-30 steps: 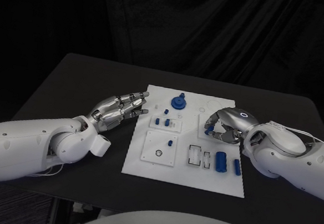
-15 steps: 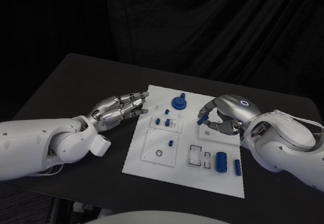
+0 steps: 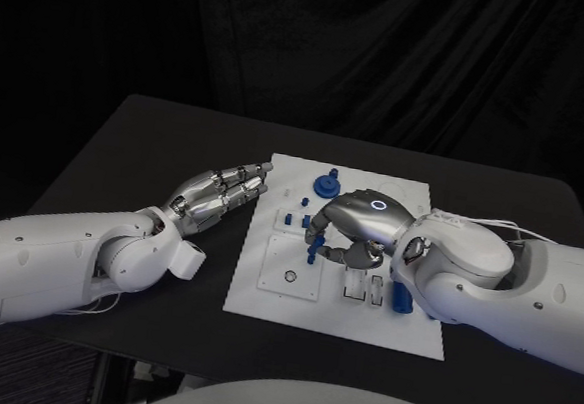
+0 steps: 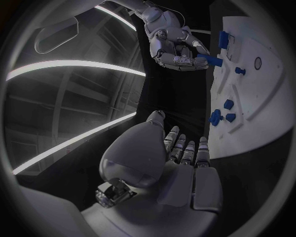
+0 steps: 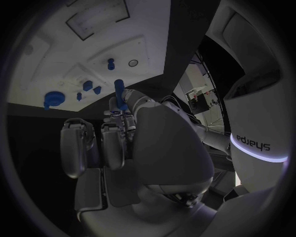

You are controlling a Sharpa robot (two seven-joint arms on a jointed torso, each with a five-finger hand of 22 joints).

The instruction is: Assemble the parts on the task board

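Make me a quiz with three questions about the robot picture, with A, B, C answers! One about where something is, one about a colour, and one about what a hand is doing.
1. Where is the left hand?
A. Above the black table beside the task board's edge
B. On top of the board's middle
C. Up in the air above the right hand

2. What colour is the round knob piece at the board's far end?
A. Red
B. Blue
C. Yellow

3. What is the right hand doing?
A. Lying flat and holding nothing
B. Pinching a small blue peg over the board
C. Pushing the board away

Answers:
1 A, the head view shows it just off the board's edge.
2 B, it is blue like the other parts.
3 B, both wrist views show the peg in its fingertips.
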